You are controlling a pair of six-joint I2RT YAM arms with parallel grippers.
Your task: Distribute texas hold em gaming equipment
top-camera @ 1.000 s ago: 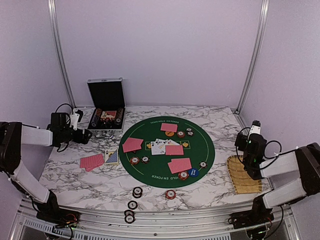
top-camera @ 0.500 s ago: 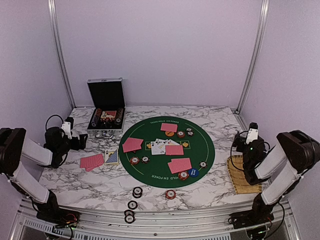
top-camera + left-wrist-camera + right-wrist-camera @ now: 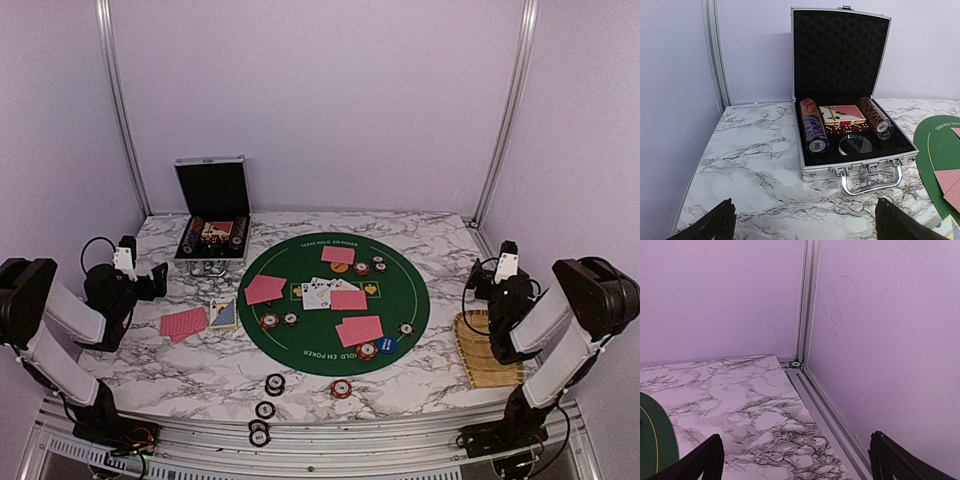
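Observation:
Pink-red-backed cards (image 3: 265,289) lie on the round green mat (image 3: 405,285), with face-up cards (image 3: 318,292) at its middle, striped chips (image 3: 269,321), an orange button (image 3: 336,268) and a blue button (image 3: 387,345). More cards (image 3: 184,322) lie left of the mat. Chips (image 3: 274,384) sit near the front edge. My left gripper (image 3: 157,281) (image 3: 802,227) is open and empty, facing the case. My right gripper (image 3: 487,277) (image 3: 795,465) is open and empty, facing the far right corner.
The open black metal-edged case (image 3: 212,215) (image 3: 805,172) stands at the back left, holding chip rolls (image 3: 812,127), a card deck (image 3: 842,114), red dice (image 3: 845,129) and a clear disc (image 3: 855,144). A woven bamboo tray (image 3: 485,355) lies at the right, under the right arm.
Both grippers have moved only slightly. The left gripper has drawn away from the case to the left. Cards and chips have not moved.

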